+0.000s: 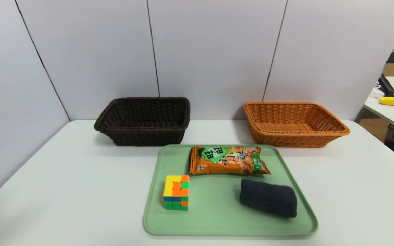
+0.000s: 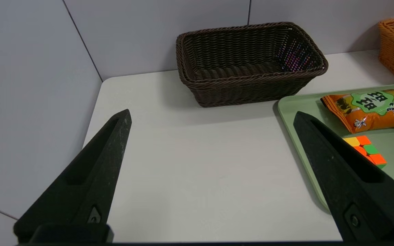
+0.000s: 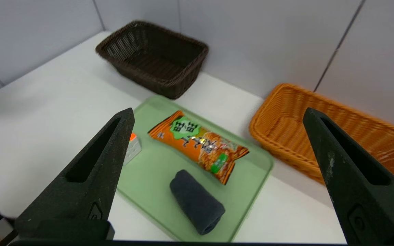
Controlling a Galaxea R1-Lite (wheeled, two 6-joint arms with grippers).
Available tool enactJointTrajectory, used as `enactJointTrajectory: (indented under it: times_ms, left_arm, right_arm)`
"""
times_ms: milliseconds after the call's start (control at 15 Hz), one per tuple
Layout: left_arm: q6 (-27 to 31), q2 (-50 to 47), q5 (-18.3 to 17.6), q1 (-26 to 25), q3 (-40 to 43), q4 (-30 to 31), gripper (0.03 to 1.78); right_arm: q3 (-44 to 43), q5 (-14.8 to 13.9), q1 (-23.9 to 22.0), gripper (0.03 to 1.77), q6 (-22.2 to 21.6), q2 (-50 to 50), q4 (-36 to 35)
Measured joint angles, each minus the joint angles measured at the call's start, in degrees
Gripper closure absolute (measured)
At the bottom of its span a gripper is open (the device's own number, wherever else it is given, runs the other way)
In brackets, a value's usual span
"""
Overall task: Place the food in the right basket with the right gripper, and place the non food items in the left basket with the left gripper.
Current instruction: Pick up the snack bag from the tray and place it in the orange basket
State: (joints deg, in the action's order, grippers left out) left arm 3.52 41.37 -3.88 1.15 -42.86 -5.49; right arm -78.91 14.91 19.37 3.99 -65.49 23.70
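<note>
Snack packet (image 1: 229, 160), crinkly, light and likely fragile, lies on the green tray (image 1: 217, 222) at the frame's lower centre, best pinched gently across its middle by the right gripper (image 3: 218, 111), which, like the left gripper (image 2: 211, 112), stands open and empty.

Orange snack packet (image 1: 229, 160), sealed, lying flat along the tray's far edge; multicoloured puzzle cube (image 1: 176, 192), upright near the left edge; dark rolled cloth (image 1: 268, 198), lying slightly aslant by the right edge, nearer the near right corner.
</note>
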Motion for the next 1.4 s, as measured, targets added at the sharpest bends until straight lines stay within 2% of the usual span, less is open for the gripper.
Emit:
enactJointTrajectory:
  times_ms: [133, 267, 333, 600, 733, 867, 1000, 1133, 1400]
  left_arm:
    - [-0.02, 0.05, -0.06, 0.06, 0.78, -0.02, 0.12]
    - [0.27, 0.05, -0.06, 0.15, 1.55, -0.02, 0.12]
    - [0.46, 0.07, -0.06, 0.15, 1.80, -0.10, 0.12]
    - [0.49, -0.22, -1.50, 0.20, 4.55, -0.05, 0.12]
    - [0.50, -0.67, -1.60, 0.20, 6.05, -0.02, 0.12]
    - [0.46, -1.13, -1.61, 0.17, 6.90, 0.01, 0.12]
    - [0.44, -1.44, -1.63, 0.17, 7.17, 0.04, 0.12]
    - [0.44, -1.58, -1.63, 0.17, 7.31, 0.01, 0.12]
    - [0.46, -2.10, -1.61, 0.17, 8.55, 0.01, 0.12]
  right_arm:
    - [-5.77, -3.04, 5.18, 0.10, 0.39, -6.40, 5.33]
    - [-9.20, -7.25, 10.01, 0.10, 1.24, -12.26, 7.50]
    - [-10.14, -8.30, 11.69, 0.10, 1.63, -14.95, 7.91]
    - [-14.60, -10.28, 15.32, 0.10, 1.66, -25.71, 8.44]
    - [-16.54, -11.30, 17.18, 0.10, -1.56, -30.04, 8.59]
    - [-18.33, -12.87, 20.26, 0.10, -9.74, -33.68, 8.57]
    - [-22.52, -14.49, 22.95, 0.10, -21.71, -37.77, 8.68]
    - [-28.56, -15.79, 24.56, 0.10, -35.76, -42.03, 9.92]
    - [-32.67, -16.47, 24.92, 0.10, -58.48, -46.86, 13.12]
